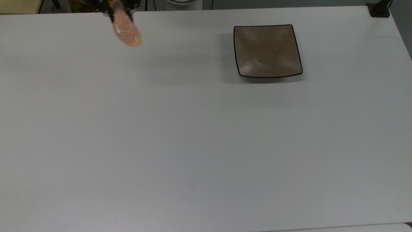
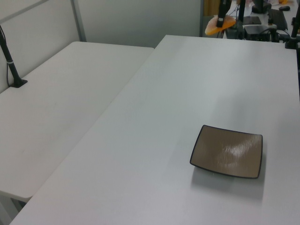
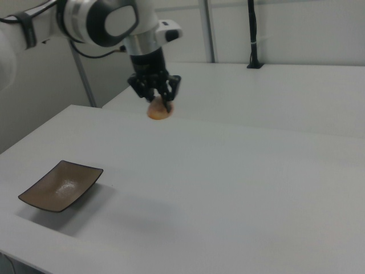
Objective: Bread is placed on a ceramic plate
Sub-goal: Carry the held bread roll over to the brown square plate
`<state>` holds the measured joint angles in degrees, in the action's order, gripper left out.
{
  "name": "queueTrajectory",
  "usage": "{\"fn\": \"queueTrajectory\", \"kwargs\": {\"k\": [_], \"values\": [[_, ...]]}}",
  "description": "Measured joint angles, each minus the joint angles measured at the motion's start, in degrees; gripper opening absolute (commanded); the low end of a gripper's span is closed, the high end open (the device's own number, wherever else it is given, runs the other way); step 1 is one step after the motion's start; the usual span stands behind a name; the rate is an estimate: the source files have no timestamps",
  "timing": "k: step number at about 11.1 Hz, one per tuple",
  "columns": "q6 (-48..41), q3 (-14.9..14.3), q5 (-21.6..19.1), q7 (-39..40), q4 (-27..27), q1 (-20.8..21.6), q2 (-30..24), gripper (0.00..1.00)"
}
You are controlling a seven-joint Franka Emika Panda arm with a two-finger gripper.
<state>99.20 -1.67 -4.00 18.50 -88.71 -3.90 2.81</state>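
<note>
My gripper [image 3: 161, 104] is shut on the bread [image 3: 159, 111], a small orange-pink speckled bun that hangs from the fingers well above the table. In the top view the bread [image 1: 126, 29] sits at the upper edge, left of centre, with the gripper [image 1: 116, 7] mostly cut off above it. In the left view the bread [image 2: 219, 26] hangs at the far end of the table. The ceramic plate [image 1: 267, 50], square and brown with a black rim, lies bare at the top view's upper right, far from the bread; it also appears as the plate [image 2: 227, 151] and the plate [image 3: 61, 185].
A white table [image 1: 193, 135] spreads wide under the arm. A second white table [image 2: 56, 103] adjoins it on the left view's left. A black clamp post [image 1: 379, 9] stands at the top view's upper right corner. Equipment and cables [image 2: 262, 21] crowd the far end.
</note>
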Motion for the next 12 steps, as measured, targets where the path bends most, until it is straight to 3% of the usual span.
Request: {"fn": "queueTrajectory", "kwargs": {"k": [3,5,9,12], "values": [[-2.9,0.4,-0.1,-6.0,-4.6,7.8,-3.4,0.38],[-3.0,2.2,-0.1,-13.3,-6.5,12.7,-3.7,0.4],[-3.0,12.3,-0.1,-24.4,-10.6,15.4,-3.7,0.4],[-2.7,15.0,1.9,-32.1,-14.8,20.9,-3.3,0.4]]}}
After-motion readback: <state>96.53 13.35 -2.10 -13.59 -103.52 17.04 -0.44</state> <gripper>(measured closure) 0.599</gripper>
